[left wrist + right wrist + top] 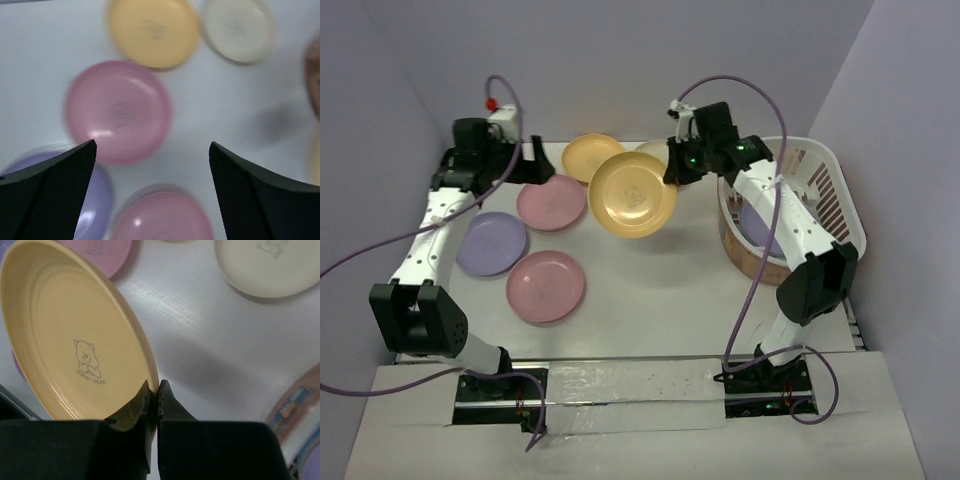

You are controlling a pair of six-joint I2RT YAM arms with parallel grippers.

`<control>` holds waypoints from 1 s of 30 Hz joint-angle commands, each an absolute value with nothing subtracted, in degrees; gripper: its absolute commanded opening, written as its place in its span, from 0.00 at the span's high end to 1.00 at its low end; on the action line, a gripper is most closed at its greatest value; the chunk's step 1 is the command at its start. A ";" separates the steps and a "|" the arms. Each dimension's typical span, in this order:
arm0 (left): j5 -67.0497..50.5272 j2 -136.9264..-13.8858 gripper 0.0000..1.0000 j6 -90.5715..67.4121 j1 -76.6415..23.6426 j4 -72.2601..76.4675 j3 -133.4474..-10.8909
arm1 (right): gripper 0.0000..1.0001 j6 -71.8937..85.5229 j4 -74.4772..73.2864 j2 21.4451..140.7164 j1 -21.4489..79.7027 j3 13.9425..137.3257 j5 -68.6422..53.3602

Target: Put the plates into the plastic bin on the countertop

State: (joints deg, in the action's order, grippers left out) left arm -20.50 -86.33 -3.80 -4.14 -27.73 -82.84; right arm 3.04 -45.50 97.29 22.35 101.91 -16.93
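Clamped in right gripper (154, 386), centre frame: orange-yellow round plastic plate (632, 193), partly hiding cream plate (652, 150); left gripper (152, 146) spread apart.

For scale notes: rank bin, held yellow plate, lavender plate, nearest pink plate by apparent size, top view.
1. plastic bin
2. held yellow plate, raised nearer the camera
3. lavender plate and pink plate: alike

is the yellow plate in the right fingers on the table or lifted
Lifted. The round orange-yellow plastic plate hangs above the white tabletop, rim pinched between the right arm's shut fingers, shadow beneath.
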 commanded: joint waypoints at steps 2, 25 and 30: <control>-20.59 -91.08 0.01 3.76 16.34 -30.53 -87.05 | 1.00 1.34 -45.00 85.80 3.47 98.27 -19.28; -26.77 -123.29 0.13 25.66 27.86 -41.41 -99.28 | 1.00 -14.52 -46.21 96.77 -26.72 92.80 -18.07; -26.37 -125.65 0.22 27.01 27.72 -40.90 -98.26 | 0.95 -16.19 -46.49 98.86 -26.72 93.25 -16.81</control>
